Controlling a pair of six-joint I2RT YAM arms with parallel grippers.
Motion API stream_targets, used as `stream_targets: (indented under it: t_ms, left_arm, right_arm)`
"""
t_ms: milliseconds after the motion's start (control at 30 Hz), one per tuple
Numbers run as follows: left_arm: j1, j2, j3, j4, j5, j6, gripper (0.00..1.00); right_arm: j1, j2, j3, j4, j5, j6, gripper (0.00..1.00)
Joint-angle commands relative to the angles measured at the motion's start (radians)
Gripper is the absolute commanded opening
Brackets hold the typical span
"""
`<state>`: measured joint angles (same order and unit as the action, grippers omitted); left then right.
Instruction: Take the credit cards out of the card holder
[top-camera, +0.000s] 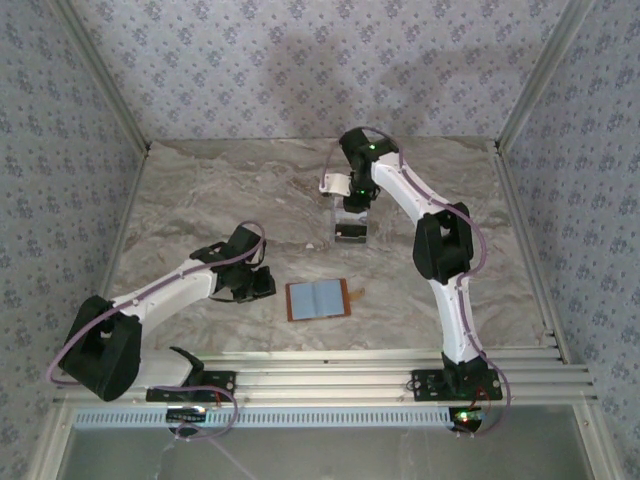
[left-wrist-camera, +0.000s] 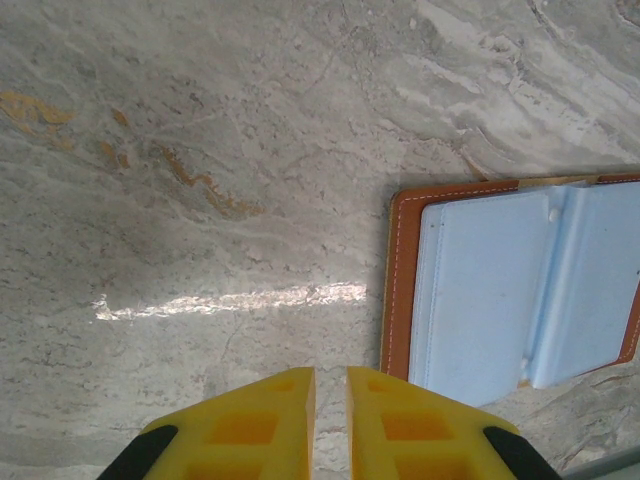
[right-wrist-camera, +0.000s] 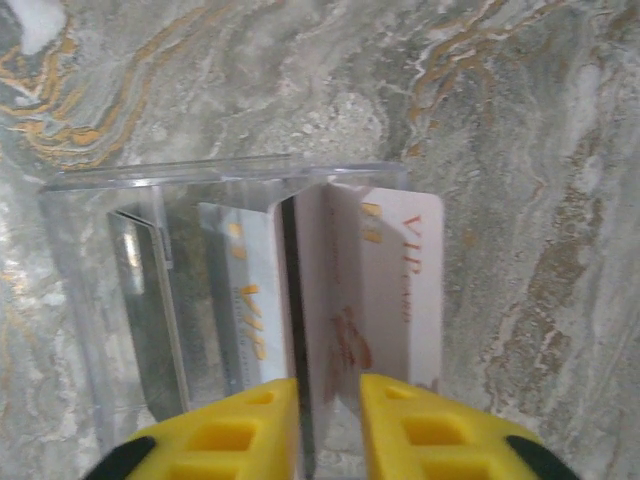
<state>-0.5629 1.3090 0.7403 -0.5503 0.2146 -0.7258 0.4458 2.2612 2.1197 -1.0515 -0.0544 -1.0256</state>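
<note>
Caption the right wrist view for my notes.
Right gripper straddles a pale VIP card at a clear card box on marble.

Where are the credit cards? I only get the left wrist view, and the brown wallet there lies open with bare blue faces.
Observer: The credit cards stand on edge in a clear box, farther back on the table than the card holder.
Operator: Is anything touching them?
Observer: The right gripper has its fingers either side of a pale card printed VIP; whether it clamps the card I cannot tell.
Operator: How many cards are there?
Observer: At least two; the clear walls blur the rest.
</note>
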Motion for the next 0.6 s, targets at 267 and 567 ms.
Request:
stream_targets:
  t_ms: [267,567]
  left_arm:
    - [0.008,-0.037,-0.01,-0.011,-0.022,-0.009,0.17]
    - [0.009,-0.06,-0.021,-0.009,-0.026,-0.017,0.18]
  right_arm:
    - [0.004,-0.143,-0.135,0.222,0.093,-0.097,0.35]
    - [0.017,-0.192,-0.229,0.19,0.015,-0.094,0.63]
